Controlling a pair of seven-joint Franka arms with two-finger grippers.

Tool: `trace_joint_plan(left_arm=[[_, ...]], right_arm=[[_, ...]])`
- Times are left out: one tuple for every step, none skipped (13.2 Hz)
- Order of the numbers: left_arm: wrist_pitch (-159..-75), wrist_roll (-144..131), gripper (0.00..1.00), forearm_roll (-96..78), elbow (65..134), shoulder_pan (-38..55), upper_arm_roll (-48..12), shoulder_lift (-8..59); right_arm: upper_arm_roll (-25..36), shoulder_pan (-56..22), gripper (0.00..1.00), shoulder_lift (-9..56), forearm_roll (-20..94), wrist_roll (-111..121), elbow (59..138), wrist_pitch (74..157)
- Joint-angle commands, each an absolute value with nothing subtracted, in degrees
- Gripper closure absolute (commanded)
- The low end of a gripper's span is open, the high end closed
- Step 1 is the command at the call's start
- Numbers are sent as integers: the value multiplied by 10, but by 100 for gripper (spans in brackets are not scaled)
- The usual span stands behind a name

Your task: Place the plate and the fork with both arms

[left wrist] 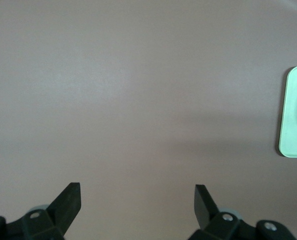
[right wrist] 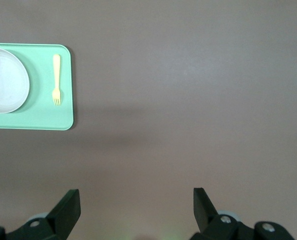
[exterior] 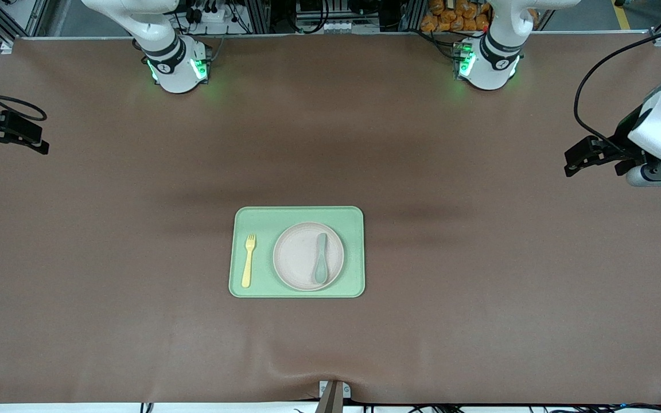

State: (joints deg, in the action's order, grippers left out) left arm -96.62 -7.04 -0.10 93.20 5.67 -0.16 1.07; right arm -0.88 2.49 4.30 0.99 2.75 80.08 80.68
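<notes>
The pale pinkish plate [exterior: 296,255] sits on the light-green tray [exterior: 299,214] in the middle of the table. A teal spoon [exterior: 321,259] lies on the plate. The yellow fork [exterior: 248,260] lies on the tray beside the plate, toward the right arm's end. My left gripper [exterior: 577,156] is open and empty over bare table at the left arm's end. My right gripper [exterior: 41,135] is open and empty over bare table at the right arm's end. The right wrist view shows its gripper [right wrist: 136,197], the plate [right wrist: 8,82] and the fork [right wrist: 56,80]. The left wrist view shows its gripper [left wrist: 137,192].
A brown mat [exterior: 135,241] covers the whole table. The tray's edge shows in the left wrist view [left wrist: 294,115] and the tray shows in the right wrist view [right wrist: 43,117]. The two arm bases [exterior: 178,66] [exterior: 488,63] stand along the table edge farthest from the front camera.
</notes>
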Motion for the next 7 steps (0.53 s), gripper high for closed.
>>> trace_joint_plan(left_arm=[[-959,-62,0,-9,925,54,-2,13],[-959,-62,0,-9,925,54,-2,13],[-958,-62,0,-9,925,54,-2,13],[-959,-62,0,-9,925,54,-2,13],[-959,-62,0,-10,925,55,-2,13],[-959,-63,0,-10,925,56,-2,13],[-959,-63,0,-10,925,56,-2,13]], right_arm=[[-19,39,0,25,1,5,824,809],[-20,38,0,25,2,2,824,810],[-20,39,0,25,3,2,824,810],[-20,39,0,25,3,1,824,809],[-19,40,0,25,3,1,824,808],[-19,40,0,25,4,1,824,807],[-18,40,0,24,3,2,824,805]])
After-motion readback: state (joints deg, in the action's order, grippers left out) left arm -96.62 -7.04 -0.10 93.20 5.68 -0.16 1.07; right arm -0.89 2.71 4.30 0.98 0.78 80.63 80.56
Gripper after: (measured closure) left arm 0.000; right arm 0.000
